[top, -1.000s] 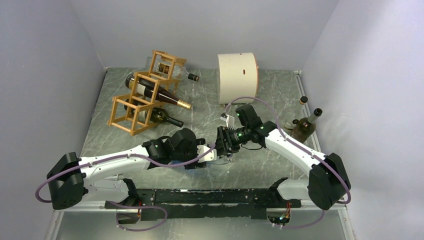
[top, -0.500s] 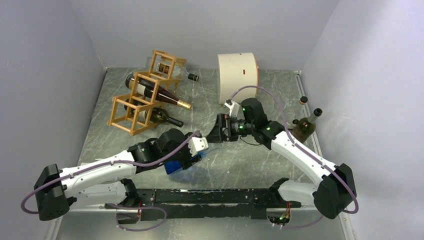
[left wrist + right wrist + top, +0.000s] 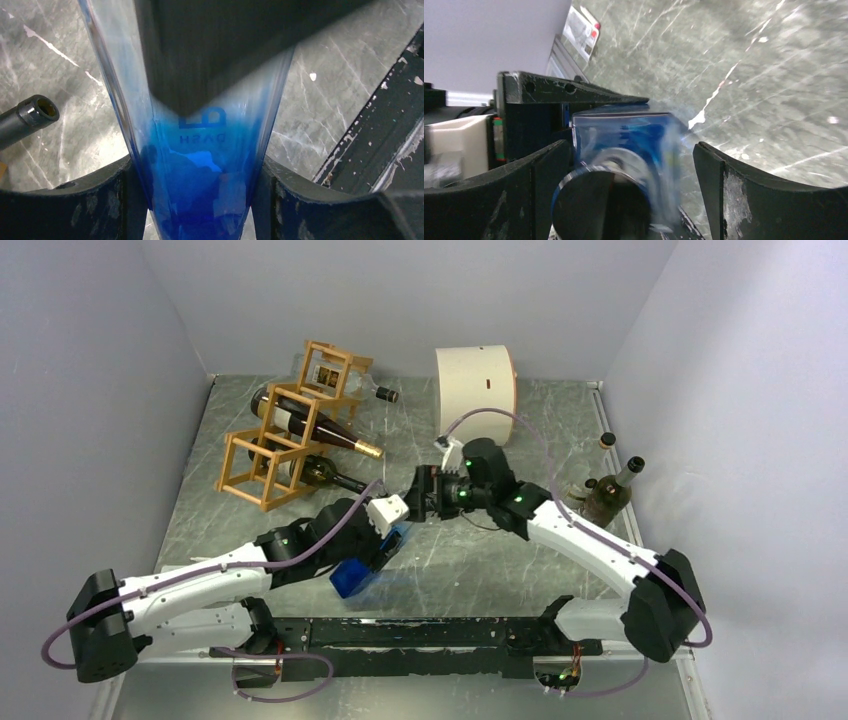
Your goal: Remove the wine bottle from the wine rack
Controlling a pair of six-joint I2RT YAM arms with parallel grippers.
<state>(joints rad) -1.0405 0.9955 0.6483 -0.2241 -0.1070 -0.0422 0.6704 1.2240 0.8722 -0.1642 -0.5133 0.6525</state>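
Note:
The orange-brown wine rack (image 3: 272,445) stands at the back left. Three wine bottles lie in its cells: a clear one (image 3: 362,388), a dark one with a gold cap (image 3: 330,430) and a green one (image 3: 330,476), whose neck (image 3: 27,116) shows in the left wrist view. My left gripper (image 3: 388,542) (image 3: 197,200) is shut on a square blue glass bottle (image 3: 352,578) (image 3: 200,165) at mid-table, clear of the rack. My right gripper (image 3: 422,506) (image 3: 634,192) is open around that bottle's black cap (image 3: 599,205), close to its left finger.
A cream cylindrical drum (image 3: 475,395) stands at the back centre. A brown bottle (image 3: 608,498) stands by the right wall, with a small cap (image 3: 606,440) behind it. The black base rail (image 3: 420,635) runs along the near edge.
The right gripper has opened wide and moved left and away. The left arm has turned and risen a little with the blue bottle, which is still in its grip.

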